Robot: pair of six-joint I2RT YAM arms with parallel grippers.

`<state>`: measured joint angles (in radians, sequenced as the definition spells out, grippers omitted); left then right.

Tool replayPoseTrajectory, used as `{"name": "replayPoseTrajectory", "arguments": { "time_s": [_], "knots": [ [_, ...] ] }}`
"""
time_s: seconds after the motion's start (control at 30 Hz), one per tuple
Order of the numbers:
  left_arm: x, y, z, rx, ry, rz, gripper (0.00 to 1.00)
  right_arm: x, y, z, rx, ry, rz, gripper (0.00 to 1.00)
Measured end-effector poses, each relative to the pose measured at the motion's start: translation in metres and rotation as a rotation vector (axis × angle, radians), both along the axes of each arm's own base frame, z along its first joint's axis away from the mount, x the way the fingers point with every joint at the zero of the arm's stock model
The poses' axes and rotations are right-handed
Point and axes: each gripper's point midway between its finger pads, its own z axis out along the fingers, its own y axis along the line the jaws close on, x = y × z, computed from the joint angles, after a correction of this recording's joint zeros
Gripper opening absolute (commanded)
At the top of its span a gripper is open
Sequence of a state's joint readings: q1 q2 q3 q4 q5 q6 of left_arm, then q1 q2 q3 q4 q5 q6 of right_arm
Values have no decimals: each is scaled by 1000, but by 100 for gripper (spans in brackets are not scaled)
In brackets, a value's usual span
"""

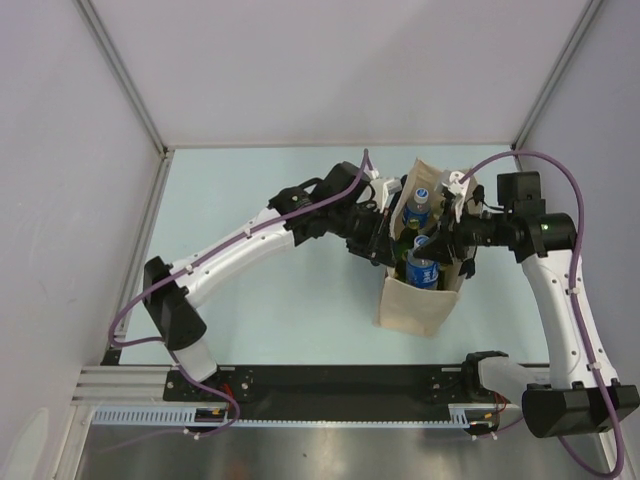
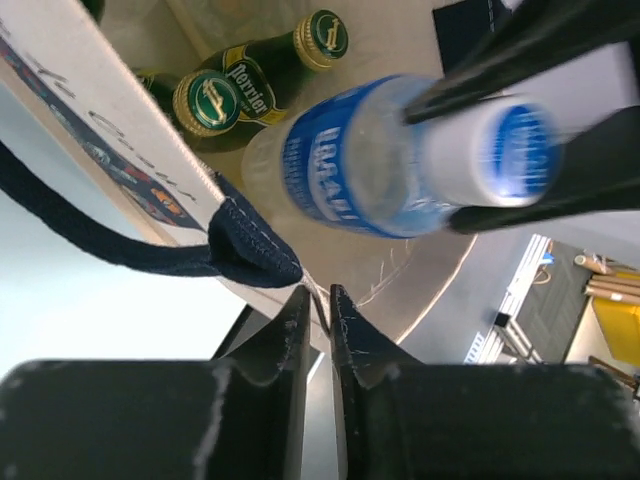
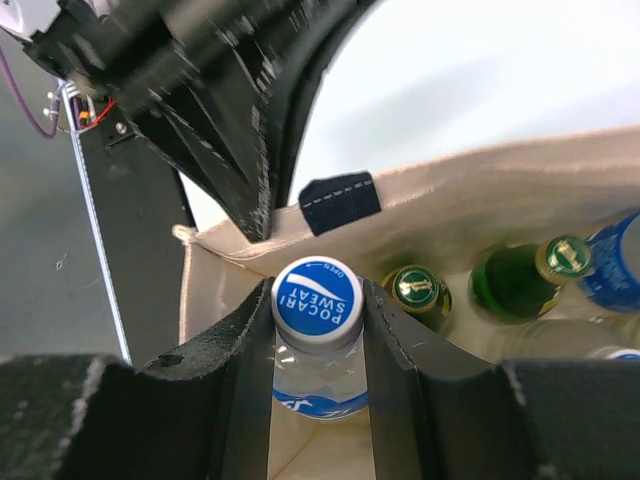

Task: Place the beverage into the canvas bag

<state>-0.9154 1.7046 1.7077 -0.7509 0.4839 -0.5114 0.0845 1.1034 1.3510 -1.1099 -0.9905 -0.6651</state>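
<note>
At the mouth of the canvas bag (image 3: 450, 200): my right tool (image 3: 318, 300) is pinched on the beverage (image 3: 318, 345), a clear plastic bottle with a blue cap. One finger sits on each side, right at the cap.
Where the beverage is: it hangs upright from my right tool inside the bag's opening, with its body below the rim. I cannot tell whether its base rests on anything.
Left tool (image 2: 317, 300): the fingers are pressed almost together on the bag's rim, just beside the navy handle (image 2: 240, 250).
Neighbours: green glass bottles (image 2: 215, 100) and another blue-capped bottle (image 1: 420, 200) stand in the bag, close to mine.
Weight: if it is full, I judge it fairly heavy for a neck hold and apt to swing.
Surface: the plastic is smooth and probably slick, so the body is a poor place to grip.
Stiffness: the walls likely dent under pressure, while the neck and cap are rigid.
Best hold: under the cap, where the collar stops it sliding through.
Bag: the canvas is soft and its walls sag inward, so the rim needs holding open.
Care: glass sits alongside, so I lower gently.
Footing: the bag stands on the desk (image 1: 280, 190).
</note>
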Motion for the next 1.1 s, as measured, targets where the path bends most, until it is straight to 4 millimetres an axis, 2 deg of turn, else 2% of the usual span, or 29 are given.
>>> {"name": "replayPoseTrajectory", "arguments": {
  "time_s": [0.13,0.27,0.5,0.67,0.77,0.87,0.9,0.93,1.0,1.1],
  "knots": [
    [4,-3,5,-12,-3,0,8,2,-2,-26,-17,51,-17,0],
    [6,-2,7,-22,6,-1,7,2,-7,-57,-59,87,-35,0],
    [12,0,10,-39,11,5,8,-2,-19,-89,-142,69,-35,0],
    [15,-2,13,-55,5,10,9,-10,-24,-106,-189,43,5,4],
    [15,-3,14,-63,5,8,11,-14,-24,-107,-194,18,39,16],
    [16,-4,17,-75,2,4,15,-17,-24,-107,-197,1,65,37],
    [16,-5,18,-81,1,2,18,-18,-24,-107,-197,-3,70,38],
    [16,-5,19,-86,-1,1,25,-18,-25,-107,-198,-4,72,39],
    [19,-6,21,-96,-7,3,32,-20,-28,-106,-206,1,67,47],
    [24,-4,26,-113,-21,15,48,-18,-36,-99,-223,9,39,55]
  ]
}}
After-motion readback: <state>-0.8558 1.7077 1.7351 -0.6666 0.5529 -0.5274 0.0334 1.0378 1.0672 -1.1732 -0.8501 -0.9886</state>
